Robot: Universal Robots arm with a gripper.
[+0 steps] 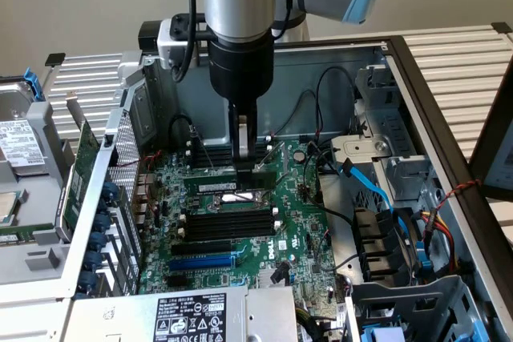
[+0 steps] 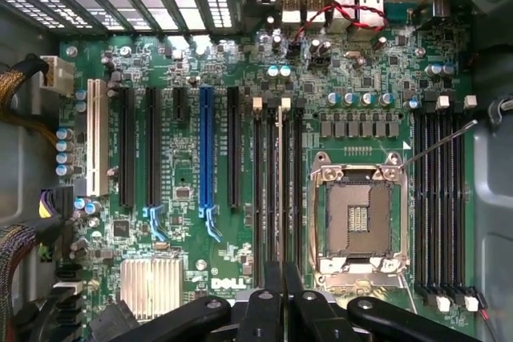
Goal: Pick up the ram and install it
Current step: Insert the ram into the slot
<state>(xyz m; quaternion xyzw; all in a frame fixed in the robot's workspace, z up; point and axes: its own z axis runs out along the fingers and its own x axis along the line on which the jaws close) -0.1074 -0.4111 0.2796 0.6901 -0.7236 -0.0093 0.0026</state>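
Here the black, matte gripper [image 1: 243,154] under the smooth silver cylinder of the arm reached down into the open grey sheet-metal computer case [image 1: 417,86]. Its two narrow jaws were clenched almost together on the upper edge of the ram [image 1: 218,187], a long, thin, green circuit-board stick with a white label strip on its flat face.

The ram stood on its edge, level, over the memory slots just beside the square metal processor socket [image 1: 244,197]. I could not tell if it already sat in a slot. In the wrist view the gripper [image 2: 281,294] showed as dark, rounded finger links, and the ram [image 2: 280,182] appeared edge-on as one fine pale line that ran out from between the fingertips, along the long black plastic slots.

The glossy green motherboard [image 2: 184,78] was crowded with small round capacitors and fine solder points. The processor socket [image 2: 357,222] had a shiny steel frame around a dark, grainy pin field. A second bank of black memory slots [image 2: 441,198] with white end clips lay on the other side of the socket. A narrow blue plastic expansion slot [image 2: 206,150] and a ribbed silver heat sink [image 2: 150,286] sat further off.
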